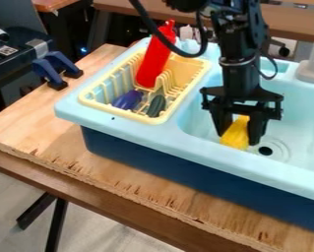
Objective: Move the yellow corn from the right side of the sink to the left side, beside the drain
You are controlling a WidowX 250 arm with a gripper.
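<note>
"What's nearest to us?"

"The plywood board [113, 179], with its splintered front edge running along the brown table edge [87, 199]. The light-blue toy sink [129, 129], dark blue below its rim, sits on the board."

"And the gripper [239, 132]?"

"Down inside the large basin [294, 118], pointing at its floor, towards the basin's front left corner."

"How are the fingers?"

"Parted only by the width of a yellow object [235, 135]; they hold it, one on each side. Its lower end sticks out below them, towards the front wall."

"Can you say what the yellow object is?"

"No, too much of it is covered. It is just left of the dark drain hole [266, 150]."

"What's in the sink's left end?"

"A cream dish rack [121, 114]. A red squeeze bottle [152, 61] leans in it, its tip towards the back. Near the rack's front edge lie a purple toy eggplant [127, 100] and, to its right, a dark green toy vegetable [156, 105], apart from the bottle."

"Anything around the sink's edges?"

"A pale grey fixture [313, 71] stands at the back rim, by the right side of the view. Blue-and-black clamps [48, 73] sit at the board's left edge, towards the back."
</note>
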